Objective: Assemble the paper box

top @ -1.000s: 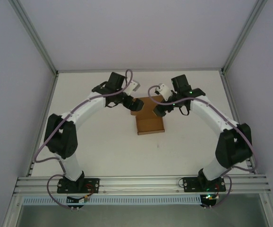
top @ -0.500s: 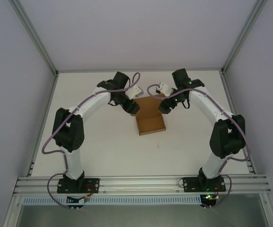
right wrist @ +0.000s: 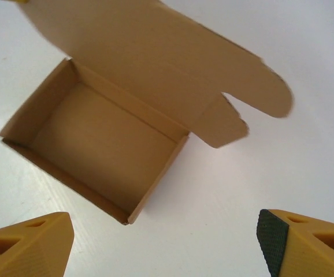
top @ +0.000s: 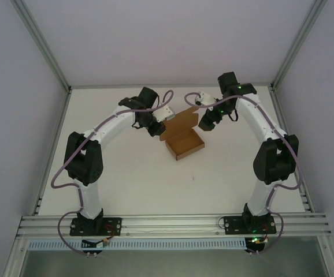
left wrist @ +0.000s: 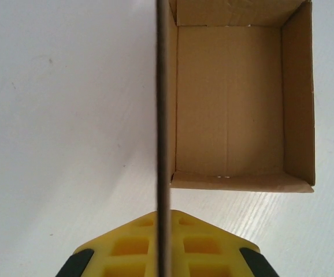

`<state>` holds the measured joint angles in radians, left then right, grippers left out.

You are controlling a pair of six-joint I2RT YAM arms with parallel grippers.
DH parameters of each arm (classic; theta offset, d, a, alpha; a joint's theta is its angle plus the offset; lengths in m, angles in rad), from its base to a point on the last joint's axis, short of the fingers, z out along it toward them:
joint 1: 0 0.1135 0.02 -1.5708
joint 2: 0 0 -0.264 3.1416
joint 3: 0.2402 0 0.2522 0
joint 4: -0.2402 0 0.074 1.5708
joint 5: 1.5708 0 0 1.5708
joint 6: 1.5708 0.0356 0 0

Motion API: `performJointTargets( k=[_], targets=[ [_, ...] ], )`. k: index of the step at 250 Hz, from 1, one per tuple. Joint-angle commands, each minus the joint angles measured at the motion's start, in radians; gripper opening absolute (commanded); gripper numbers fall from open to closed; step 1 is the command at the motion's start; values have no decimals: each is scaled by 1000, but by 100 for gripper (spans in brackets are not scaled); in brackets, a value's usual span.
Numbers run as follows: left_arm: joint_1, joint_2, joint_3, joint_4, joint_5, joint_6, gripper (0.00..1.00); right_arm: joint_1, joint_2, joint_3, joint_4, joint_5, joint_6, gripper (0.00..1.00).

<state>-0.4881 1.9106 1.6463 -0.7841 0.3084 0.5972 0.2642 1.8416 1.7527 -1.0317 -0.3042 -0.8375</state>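
The white table [top: 126,173] carries a plain brown cardboard box [top: 185,144] at its far middle, between the two arms. The box's shallow tray faces up, open, and its tabbed lid is raised along the far side. The left fingers [left wrist: 126,251] are closed on the lid's edge. The right fingers [right wrist: 22,245] stand wide apart above the box, holding nothing.

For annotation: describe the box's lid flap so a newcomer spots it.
Toward the back of the white table sits an open brown paper box. Its lid flap stands up off the far side, pinched by the left fingers; it alone has rounded tabs.
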Motion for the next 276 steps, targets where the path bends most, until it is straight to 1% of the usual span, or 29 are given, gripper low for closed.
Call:
performJointTargets(
  k=[1,23,42,79,114,146,180,213,239,276],
  targets=[
    [-15,25,35,-53,-48,105,0,6,47,76,-154,-89,-92,82],
    [-21,39,69,-93,-23,155,0,6,52,81,-138,-70,-96,83],
    [-27,41,89,-150,40,218,0,6,44,67,-131,-65,-116,83],
    [-31,14,90,-189,107,283,0,6,13,-2,-26,-27,-127,86],
    [-45,5,103,-264,96,339,0,6,-16,-53,22,-70,-181,87],
    [-48,-21,71,-268,112,375,0,6,-18,-65,17,-87,-188,86],
    [-48,-29,60,-272,113,383,0,4,-57,-131,87,-86,-199,85],
    [-48,-28,61,-296,110,390,0,-30,-109,-182,144,-125,-214,85],
    [-48,-31,52,-296,111,394,0,-64,-142,-185,132,-194,-208,86],
    [-49,-33,51,-291,117,399,0,-70,-145,-197,115,-168,-223,86]
  ],
)
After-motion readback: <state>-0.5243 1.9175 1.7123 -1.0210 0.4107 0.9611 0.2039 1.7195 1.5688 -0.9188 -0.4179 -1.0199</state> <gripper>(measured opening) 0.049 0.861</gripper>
